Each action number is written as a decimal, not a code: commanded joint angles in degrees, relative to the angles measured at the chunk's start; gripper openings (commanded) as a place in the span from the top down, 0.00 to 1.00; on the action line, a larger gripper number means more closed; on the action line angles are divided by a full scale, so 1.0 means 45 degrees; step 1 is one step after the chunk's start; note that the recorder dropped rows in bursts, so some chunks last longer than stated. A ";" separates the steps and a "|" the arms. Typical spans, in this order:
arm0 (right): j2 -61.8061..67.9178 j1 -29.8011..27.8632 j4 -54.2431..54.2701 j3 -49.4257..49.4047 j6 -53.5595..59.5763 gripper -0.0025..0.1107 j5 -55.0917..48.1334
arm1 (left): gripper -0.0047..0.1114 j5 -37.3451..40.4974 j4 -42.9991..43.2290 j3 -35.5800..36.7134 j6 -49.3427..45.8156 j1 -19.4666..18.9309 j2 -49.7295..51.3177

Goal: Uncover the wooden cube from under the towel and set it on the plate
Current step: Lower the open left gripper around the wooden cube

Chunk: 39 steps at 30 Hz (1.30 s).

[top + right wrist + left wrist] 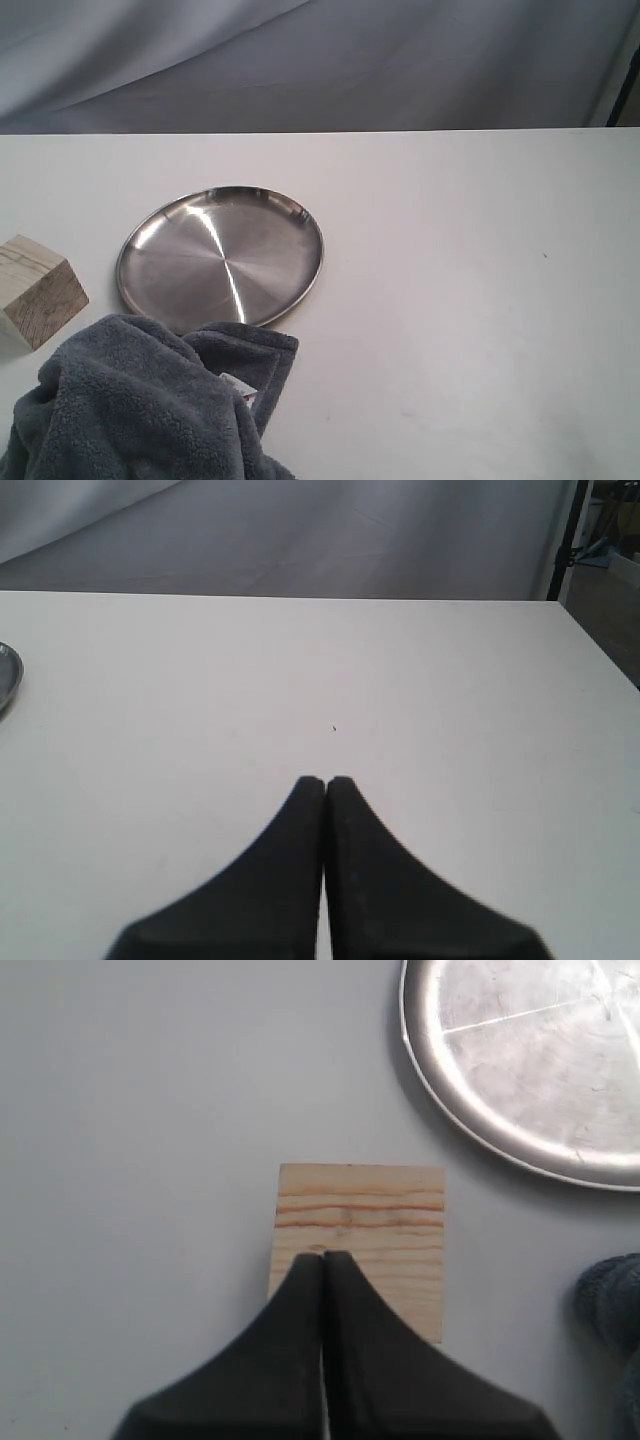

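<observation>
Towel [140, 400]: bunched nearest, reaching the plate [220, 255] rim.
Wooden cube [38, 290]: uncovered, on the surface [470, 330], left of the plate.
Left gripper [323, 1255]: jaws pressed together above the cube, not touching it.
Right gripper [325, 780]: jaws pressed together, holding nothing, over the surface.

No word, brand or number can be read anywhere. The only label is a small white tag [238, 388] on the towel [130, 410], by the near rim of the plate. Its red mark is too small to make out.
</observation>
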<state>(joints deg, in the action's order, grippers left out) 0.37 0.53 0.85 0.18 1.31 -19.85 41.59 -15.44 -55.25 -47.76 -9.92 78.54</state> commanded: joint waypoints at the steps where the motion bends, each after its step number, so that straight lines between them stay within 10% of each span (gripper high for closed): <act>1: -0.0083 0.0034 0.0039 -0.0041 -0.0022 0.98 0.0040 | 0.88 -0.0058 -0.0161 -0.0040 -0.0244 -0.0030 0.0778; 4: -0.0083 0.0034 0.0039 -0.0041 -0.0022 0.98 0.0040 | 0.65 -0.0058 -0.0161 -0.0040 -0.0244 -0.0030 0.1297; 8: -0.0083 0.0034 0.0039 -0.0041 -0.0022 0.98 0.0040 | 0.08 -0.0081 -0.0963 -0.0040 -0.0244 -0.0030 0.1704; 39: -0.0083 0.0034 0.0039 -0.0041 -0.0022 0.98 0.0040 | 0.06 -0.0677 -0.1483 -0.0040 -0.2269 -0.0030 0.3379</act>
<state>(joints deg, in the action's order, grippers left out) 0.37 0.53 0.85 0.18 1.31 -19.85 38.72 -21.41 -55.25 -57.09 -9.92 93.75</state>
